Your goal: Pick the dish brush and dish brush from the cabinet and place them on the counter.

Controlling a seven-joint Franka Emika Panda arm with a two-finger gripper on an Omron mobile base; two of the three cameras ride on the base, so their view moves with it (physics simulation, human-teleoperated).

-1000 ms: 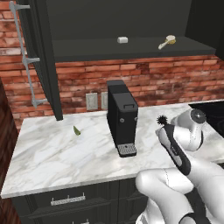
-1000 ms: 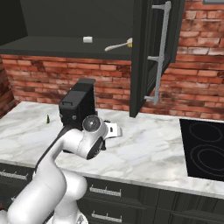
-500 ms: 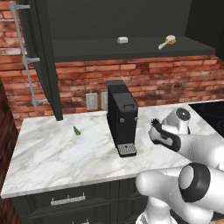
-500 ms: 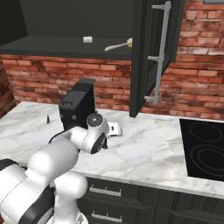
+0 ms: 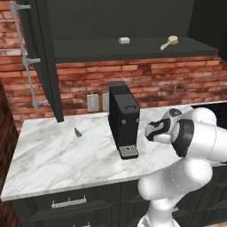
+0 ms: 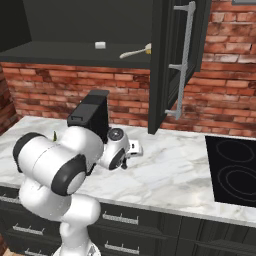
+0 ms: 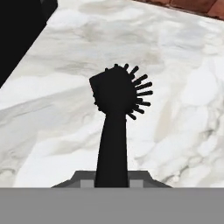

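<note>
The all-black dish brush with a bristly head (image 7: 117, 98) stands out from the robot's two-finger gripper (image 7: 112, 179), whose fingers are pinched onto the lower end of its handle; in the hand view the brush points away over the white marble counter with grey veining (image 7: 183, 65), head outward, bristles fanned to one side. The second dish brush, cream-handled with a round tan head (image 5: 170, 42), lies on the shelf of the open dark charcoal wall cabinet (image 5: 133, 46), with a small white rectangular block (image 5: 124, 40) near it on the same shelf. So there are two brushes: one in the grip above the counter, one on the shelf. A tall black box-shaped coffee machine (image 5: 123, 119) stands on the counter just beside the arm's wrist, to the left of the hand. A small green scrap (image 5: 78, 132) lies well apart on the marble. One cabinet door with a long silver bar handle (image 6: 184, 60) hangs open beside a black cooktop (image 6: 235, 170).
</note>
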